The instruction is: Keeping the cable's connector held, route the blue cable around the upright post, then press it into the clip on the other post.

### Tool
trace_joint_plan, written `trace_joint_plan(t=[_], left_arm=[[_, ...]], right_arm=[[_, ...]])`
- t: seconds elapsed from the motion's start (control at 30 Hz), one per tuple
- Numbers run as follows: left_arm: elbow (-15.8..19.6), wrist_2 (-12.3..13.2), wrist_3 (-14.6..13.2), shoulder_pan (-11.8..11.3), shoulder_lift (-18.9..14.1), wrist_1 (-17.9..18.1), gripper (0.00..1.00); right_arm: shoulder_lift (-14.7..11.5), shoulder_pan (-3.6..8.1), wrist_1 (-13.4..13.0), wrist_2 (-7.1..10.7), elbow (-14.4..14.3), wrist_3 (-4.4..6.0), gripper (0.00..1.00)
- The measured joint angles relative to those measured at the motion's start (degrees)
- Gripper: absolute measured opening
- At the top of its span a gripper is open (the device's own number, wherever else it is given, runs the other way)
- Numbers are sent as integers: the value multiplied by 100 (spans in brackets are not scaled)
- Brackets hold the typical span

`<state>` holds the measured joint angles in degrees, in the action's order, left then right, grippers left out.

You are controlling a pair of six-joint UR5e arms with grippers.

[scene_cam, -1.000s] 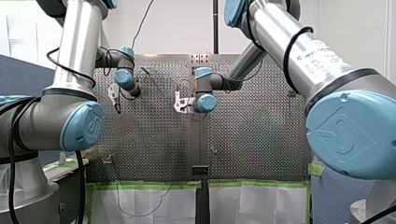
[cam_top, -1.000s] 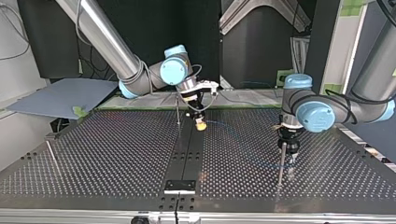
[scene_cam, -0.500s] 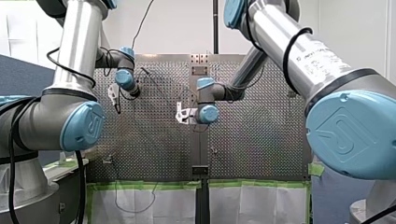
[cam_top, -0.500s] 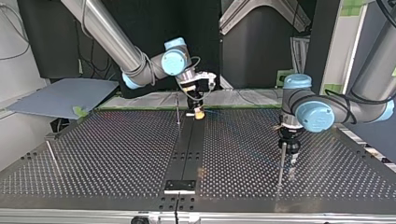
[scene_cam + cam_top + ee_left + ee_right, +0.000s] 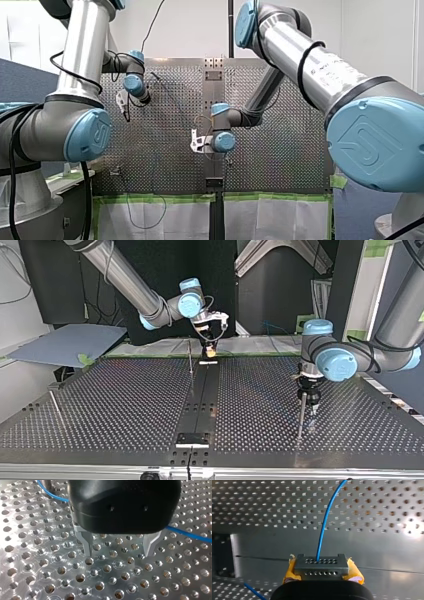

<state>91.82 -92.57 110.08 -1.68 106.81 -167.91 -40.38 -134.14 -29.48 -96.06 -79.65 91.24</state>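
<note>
**Holding one end, routing yet to finish**

Grips, in my right gripper's (image 5: 322, 568) yellow pads (image 5: 355, 573), the grey drilled metal connector block (image 5: 321, 563), trailing the thin blue cable (image 5: 324, 520) ahead over the perforated metal table (image 5: 262, 507). Gapes empty at my left gripper (image 5: 117, 548), metal fingers (image 5: 86, 545) apart, beside the slim upright metal post (image 5: 301, 415). Likely handles light, limp, springy: best guided near the post, never yanked at the connector.

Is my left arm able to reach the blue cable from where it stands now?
Probably yes. The left gripper hangs with jaws open above the perforated metal table, and the thin blue cable passes close beside it, with nothing visible between them.
</note>
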Motion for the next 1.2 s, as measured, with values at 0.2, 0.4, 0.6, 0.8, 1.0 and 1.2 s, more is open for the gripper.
trace_joint_plan(t=[0.2,0.4,0.6,0.8,1.0,1.2], left_arm=[[-2,6,12,1,0,49,99],[-2,7,21,3,0,63,99],[-1,7,22,2,0,64,99],[-1,6,22,3,0,64,99],[-1,0,22,3,0,64,99],[0,-6,22,3,0,64,99]], right_arm=[[257,5,-79,-23,-2,5,0],[534,12,-211,-94,-11,10,0],[833,23,-379,-122,-13,33,0],[1130,41,-525,-158,-13,69,0],[1415,68,-694,-216,-38,115,0],[1594,126,-818,-237,-56,175,0]])
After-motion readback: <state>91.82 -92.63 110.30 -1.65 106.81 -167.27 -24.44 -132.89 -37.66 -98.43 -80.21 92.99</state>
